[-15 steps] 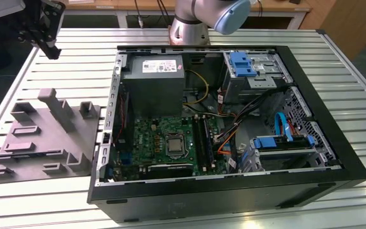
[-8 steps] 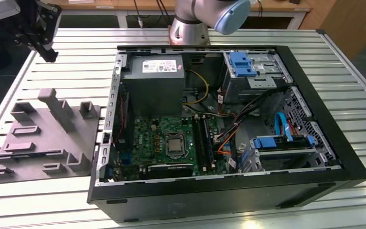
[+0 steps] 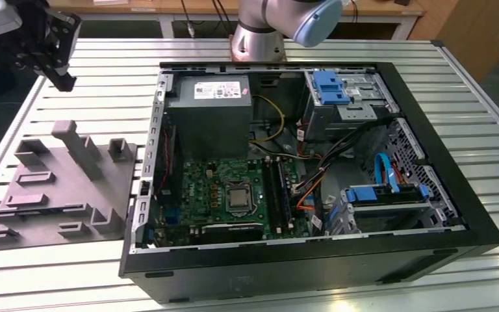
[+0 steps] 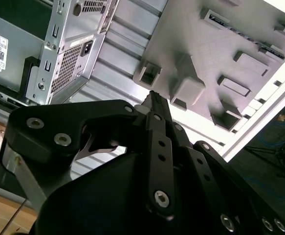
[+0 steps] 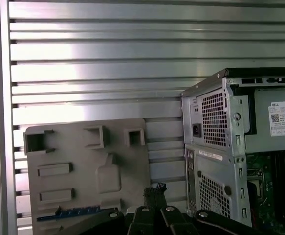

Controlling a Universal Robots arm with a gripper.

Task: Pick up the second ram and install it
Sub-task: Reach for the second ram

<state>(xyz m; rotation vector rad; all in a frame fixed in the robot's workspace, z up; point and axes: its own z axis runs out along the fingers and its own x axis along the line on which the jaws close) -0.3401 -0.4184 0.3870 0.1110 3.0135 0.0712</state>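
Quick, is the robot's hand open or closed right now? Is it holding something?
Gripper: jaws shut, holding nothing, near the grey tray.

The exterior view looks steeply down over the whole desk (image 3: 102,84) from some way off, while both wrist views, mounted close behind my hand (image 4: 153,95), face down past it, and all three share the grey tray (image 5: 83,161) and computer case (image 3: 319,266).
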